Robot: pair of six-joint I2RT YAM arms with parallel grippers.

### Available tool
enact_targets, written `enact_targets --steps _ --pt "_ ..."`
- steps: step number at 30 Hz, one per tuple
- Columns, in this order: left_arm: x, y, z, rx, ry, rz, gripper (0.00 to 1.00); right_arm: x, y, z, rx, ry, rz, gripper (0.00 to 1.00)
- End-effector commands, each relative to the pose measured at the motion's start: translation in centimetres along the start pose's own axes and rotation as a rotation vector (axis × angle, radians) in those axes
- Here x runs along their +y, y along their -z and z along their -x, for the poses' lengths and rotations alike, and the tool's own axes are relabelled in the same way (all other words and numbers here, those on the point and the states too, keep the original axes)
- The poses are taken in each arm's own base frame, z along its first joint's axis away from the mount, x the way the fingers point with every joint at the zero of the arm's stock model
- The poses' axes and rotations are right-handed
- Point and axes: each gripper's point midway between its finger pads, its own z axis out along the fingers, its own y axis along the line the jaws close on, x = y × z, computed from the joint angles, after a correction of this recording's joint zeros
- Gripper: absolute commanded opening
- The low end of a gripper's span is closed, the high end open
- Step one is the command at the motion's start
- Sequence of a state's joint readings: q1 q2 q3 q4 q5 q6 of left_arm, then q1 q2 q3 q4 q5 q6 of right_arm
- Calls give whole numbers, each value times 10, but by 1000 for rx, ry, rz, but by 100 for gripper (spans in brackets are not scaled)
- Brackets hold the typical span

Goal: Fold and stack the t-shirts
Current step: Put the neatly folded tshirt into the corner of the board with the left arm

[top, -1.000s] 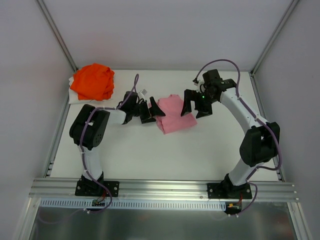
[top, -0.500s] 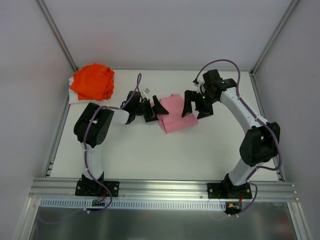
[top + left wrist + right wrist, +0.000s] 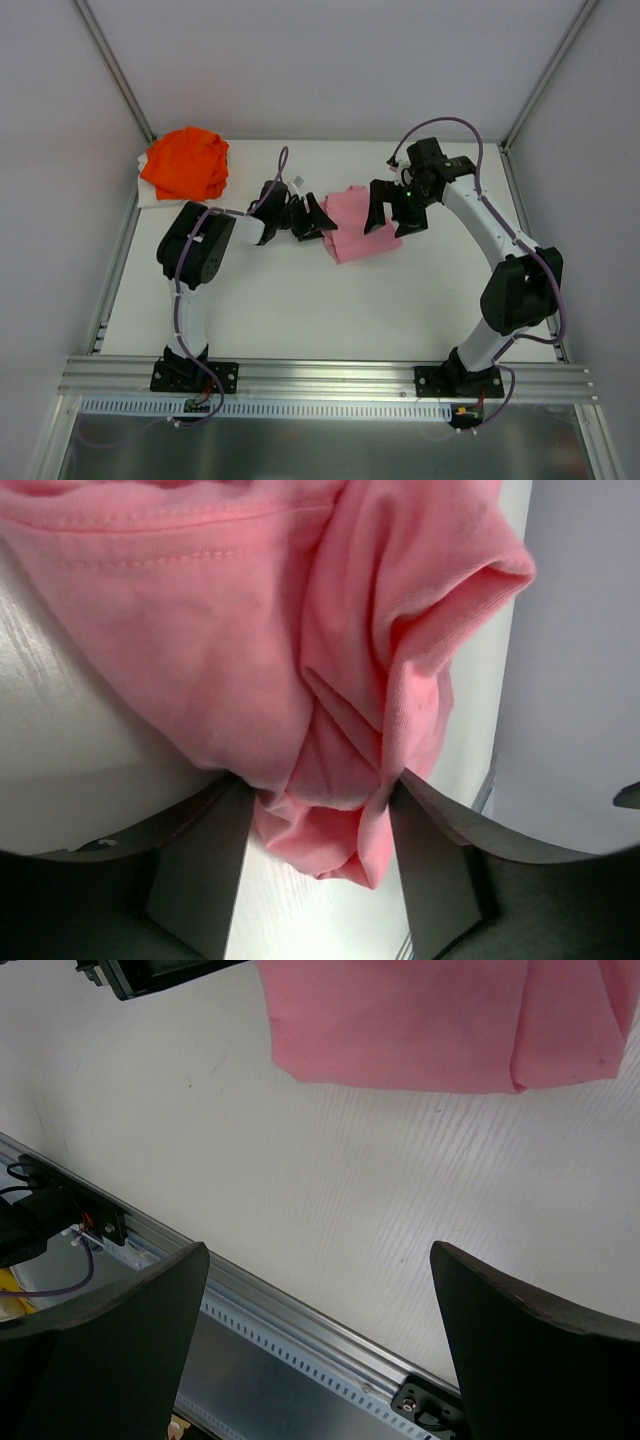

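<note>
White table (image 3: 300, 300) w/ plain grey walls (image 3: 330, 70).

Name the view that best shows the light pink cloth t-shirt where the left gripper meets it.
Left wrist view: the light pink cloth t-shirt fills the frame, a bunched fold squeezed between the fingers of the left gripper. Top external shows it whole but small; right wrist shows only one edge.

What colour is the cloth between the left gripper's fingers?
Plain light pink; the soft cloth t-shirt shows best in the left wrist view.
</note>
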State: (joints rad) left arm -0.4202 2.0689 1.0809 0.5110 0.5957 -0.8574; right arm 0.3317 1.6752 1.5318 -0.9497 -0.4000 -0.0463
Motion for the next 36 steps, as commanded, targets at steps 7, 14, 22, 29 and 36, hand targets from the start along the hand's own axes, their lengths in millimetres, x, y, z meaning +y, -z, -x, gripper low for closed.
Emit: enact_targets --steps 7,14,22,29,36 --pt "36 -13 -16 48 51 129 0 11 26 3 -58 41 9 99" --pt "30 -16 -8 53 32 133 0 11 26 1 -53 40 10 100" --pt "9 15 20 56 -145 214 0 14 23 6 -69 37 24 100" --pt "4 55 44 5 -224 302 0 16 20 12 -88 33 44 99" --pt "5 88 64 -47 -256 404 0 19 19 15 -101 38 60 99"
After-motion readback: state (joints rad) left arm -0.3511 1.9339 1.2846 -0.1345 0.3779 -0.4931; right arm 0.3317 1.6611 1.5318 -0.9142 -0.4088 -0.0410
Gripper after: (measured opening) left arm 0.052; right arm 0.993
